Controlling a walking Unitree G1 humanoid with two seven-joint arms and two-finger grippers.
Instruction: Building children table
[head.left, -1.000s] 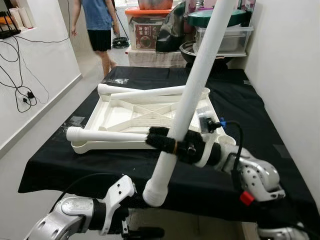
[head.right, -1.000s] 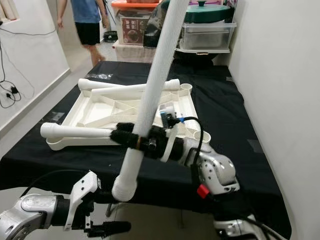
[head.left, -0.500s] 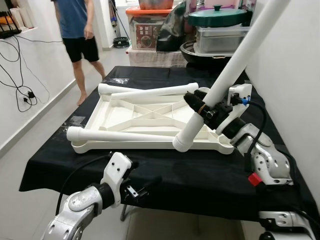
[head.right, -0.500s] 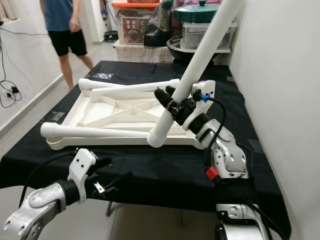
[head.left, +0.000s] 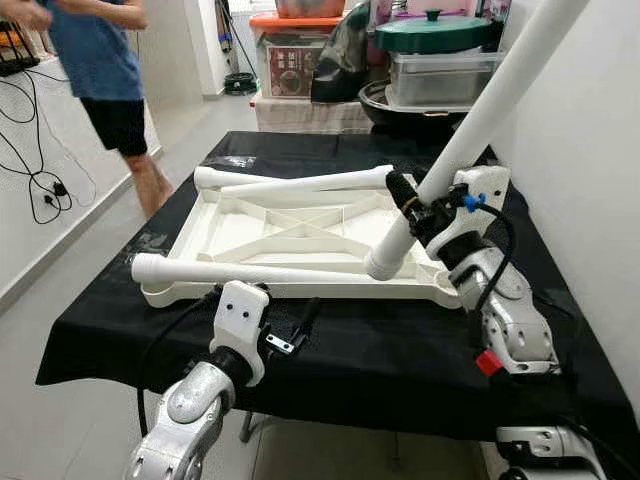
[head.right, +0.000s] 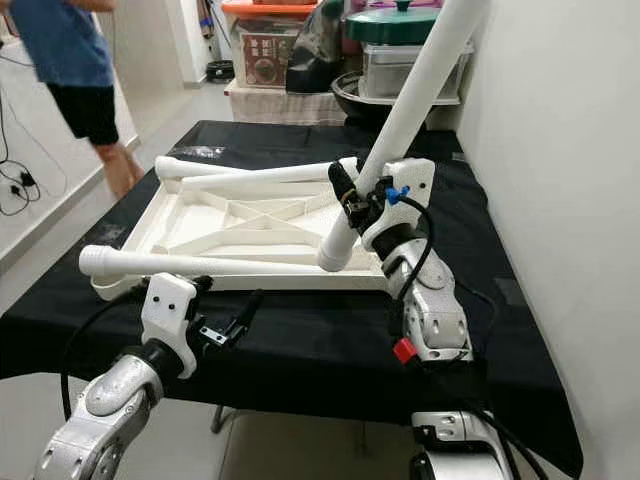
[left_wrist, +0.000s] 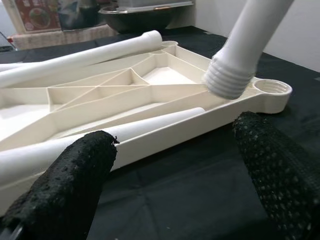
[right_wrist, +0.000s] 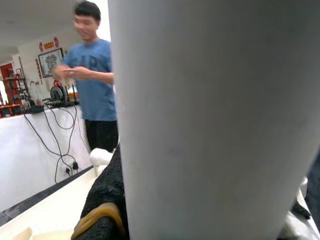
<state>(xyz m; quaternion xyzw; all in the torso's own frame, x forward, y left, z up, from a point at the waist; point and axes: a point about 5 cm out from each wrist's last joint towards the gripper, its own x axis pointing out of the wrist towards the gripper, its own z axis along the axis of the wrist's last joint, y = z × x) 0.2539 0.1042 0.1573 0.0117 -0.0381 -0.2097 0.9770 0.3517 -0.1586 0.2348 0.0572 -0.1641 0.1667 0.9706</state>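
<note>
Over the near right corner of the upturned white tabletop (head.left: 290, 235) on the black-draped table (head.left: 400, 350), the right claw (head.left: 415, 208) is clamped on a white leg tube (head.left: 470, 115), threaded end (left_wrist: 227, 80) tilted and hovering just short of the corner socket (left_wrist: 272, 87); at that slant it may cross-thread or skid off the rim. Since half a second ago the tube tip sits closer to the socket, the left claw (left_wrist: 170, 165), wide open and empty, has risen toward the tabletop's near edge, and the person (head.left: 95, 60) has walked further left.
</note>
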